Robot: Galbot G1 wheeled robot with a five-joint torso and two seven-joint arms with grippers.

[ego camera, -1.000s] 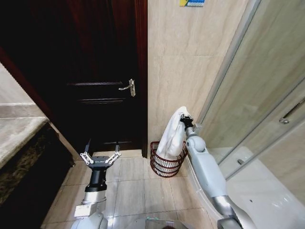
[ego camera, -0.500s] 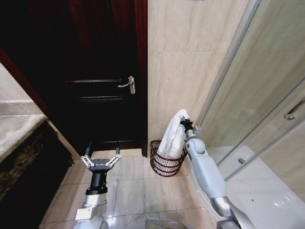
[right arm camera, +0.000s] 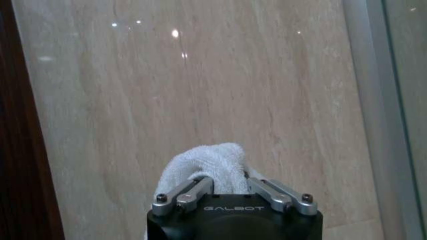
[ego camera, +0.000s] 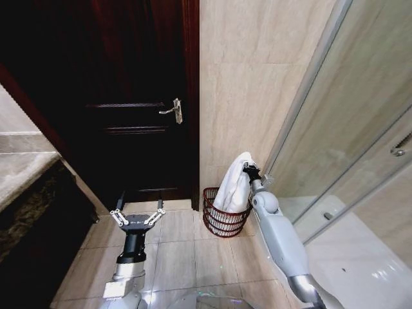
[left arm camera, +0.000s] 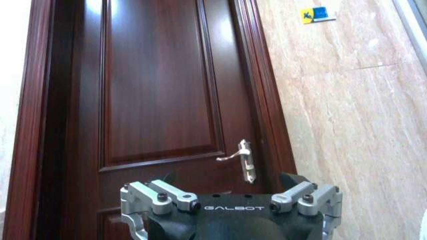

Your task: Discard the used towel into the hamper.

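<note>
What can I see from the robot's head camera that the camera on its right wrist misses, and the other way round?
Head view: the hamper on the floor by the wall, the towel's lower end hanging into it, the dark door, and the left gripper open, low before the door.
Right wrist view: a close look at the jaws pinching the towel's top.
Both: the white towel, the right gripper and the tiled wall.

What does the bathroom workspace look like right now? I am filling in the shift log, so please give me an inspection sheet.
Surface: beige tiled floor, bare around the basket.
Job's things: white towel hangs into the hamper, its top pinched by the gripper; the hamper stands against the tiled wall.
Clutter: nothing seen.
Grippers: right gripper shut on the towel above the hamper; left gripper open, idle before the door.
Cables: nothing seen.
Surroundings: dark wooden door with lever handle, glass shower screen, stone counter.
</note>
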